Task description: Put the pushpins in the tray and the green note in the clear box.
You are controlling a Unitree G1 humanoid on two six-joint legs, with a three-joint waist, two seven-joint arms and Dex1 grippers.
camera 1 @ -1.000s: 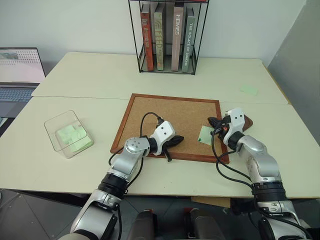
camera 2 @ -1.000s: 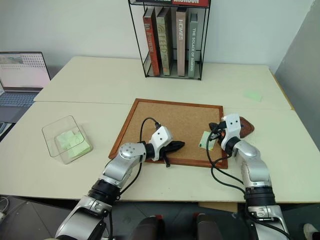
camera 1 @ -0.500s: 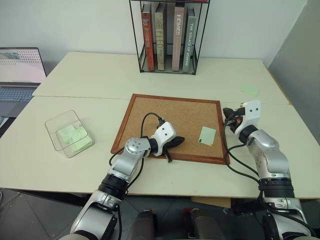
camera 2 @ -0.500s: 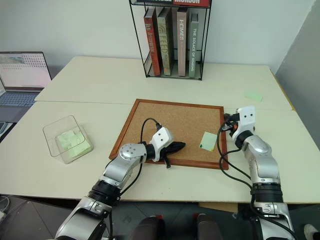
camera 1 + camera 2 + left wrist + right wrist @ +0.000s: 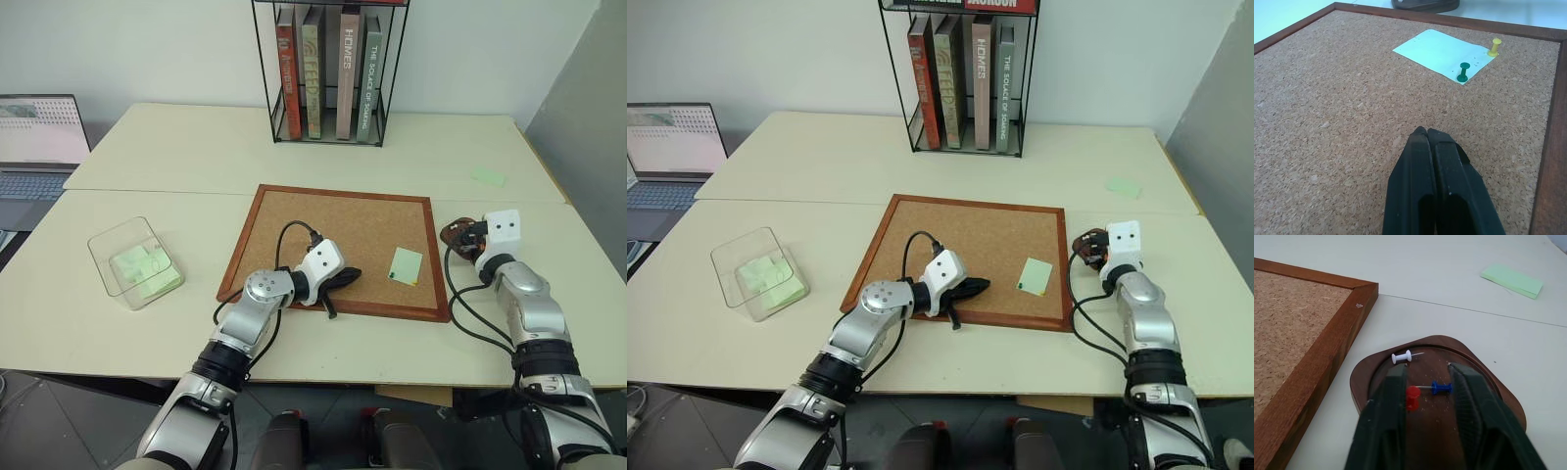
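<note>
Where pinned, green note [image 5: 1442, 49], pale, flat

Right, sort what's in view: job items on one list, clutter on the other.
Job:
green note pinned on the cork board
green pushpin, yellow pushpin
tray holding red pushpin, blue and white ones
clear box

Lying about:
book rack
laptop
spare green note

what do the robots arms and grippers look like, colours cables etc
Both arms are jointed silver-grey metal with black bands at the joints. Each wrist carries a white boxy housing, and a black cable loops from it back along the forearm. The left gripper and right gripper each have two long matte black fingers with rounded tips. The right housing shows two small dark dots.
</note>
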